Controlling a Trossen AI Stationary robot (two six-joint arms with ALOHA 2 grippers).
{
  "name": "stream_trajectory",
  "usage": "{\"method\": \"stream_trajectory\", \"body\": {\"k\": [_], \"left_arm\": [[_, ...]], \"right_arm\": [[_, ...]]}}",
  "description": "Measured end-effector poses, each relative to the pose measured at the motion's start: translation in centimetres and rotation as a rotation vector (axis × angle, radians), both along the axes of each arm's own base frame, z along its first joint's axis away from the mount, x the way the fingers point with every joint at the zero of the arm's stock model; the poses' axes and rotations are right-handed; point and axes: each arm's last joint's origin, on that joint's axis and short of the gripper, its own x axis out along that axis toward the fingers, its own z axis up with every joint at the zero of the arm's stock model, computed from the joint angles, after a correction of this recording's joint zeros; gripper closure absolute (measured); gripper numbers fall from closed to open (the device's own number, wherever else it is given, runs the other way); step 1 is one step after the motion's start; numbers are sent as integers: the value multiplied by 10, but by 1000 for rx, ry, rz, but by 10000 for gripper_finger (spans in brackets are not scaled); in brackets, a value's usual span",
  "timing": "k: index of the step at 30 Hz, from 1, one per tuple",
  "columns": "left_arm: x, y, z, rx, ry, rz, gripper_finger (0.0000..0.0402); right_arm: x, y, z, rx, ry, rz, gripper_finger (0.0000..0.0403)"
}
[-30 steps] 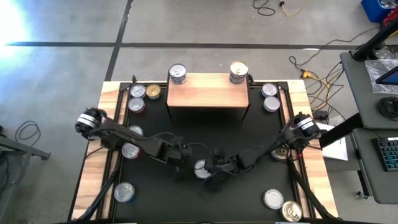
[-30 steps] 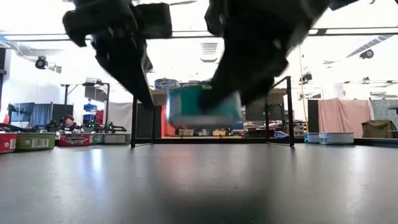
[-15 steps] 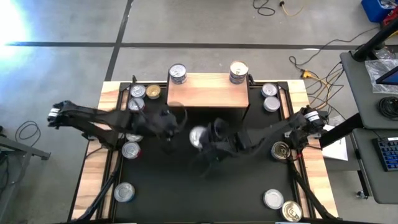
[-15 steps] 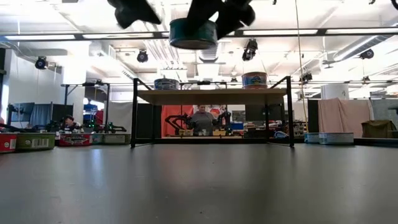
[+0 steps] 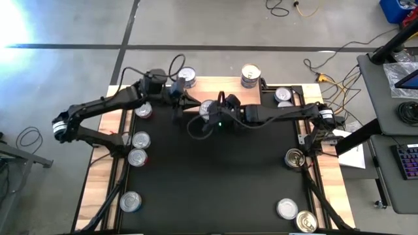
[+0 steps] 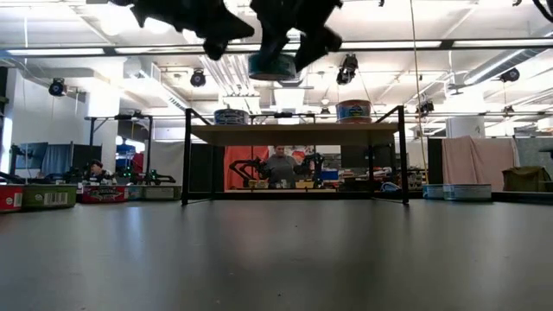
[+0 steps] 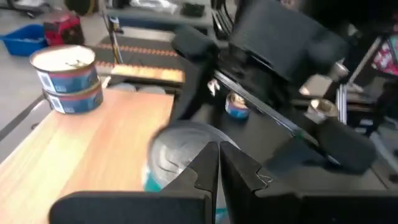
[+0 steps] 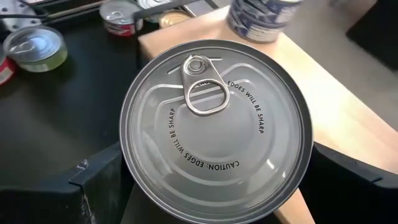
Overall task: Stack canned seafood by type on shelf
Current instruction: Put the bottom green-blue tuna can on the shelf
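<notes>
Already two blue-labelled tin stacks (image 5: 187, 77) top the light wooden shelf (image 5: 228, 88); right end effector (image 5: 210, 112) carries a silver-topped tin (image 8: 214, 144) shelfward; left end effector (image 5: 176, 98) is closed, empty; many tins remain.

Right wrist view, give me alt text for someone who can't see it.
A round silver tin with a pull-ring lid printed "CAUTION: EDGES WILL BE SHARP" fills the frame, held between the right gripper's dark jaws. Just behind it is the light wood shelf top with a blue-labelled tin on it. More tins sit on the black mat beyond.
</notes>
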Motion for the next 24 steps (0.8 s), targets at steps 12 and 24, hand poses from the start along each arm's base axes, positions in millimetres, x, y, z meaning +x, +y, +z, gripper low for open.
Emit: {"method": "stream_trajectory", "body": {"k": [12, 24], "left_arm": [[34, 25, -14, 153, 179, -81, 400], [83, 58, -25, 188, 218, -87, 400]], "right_arm": [[-5, -40, -6, 70, 4, -53, 37], [-7, -51, -7, 53, 52, 6, 34]]}}
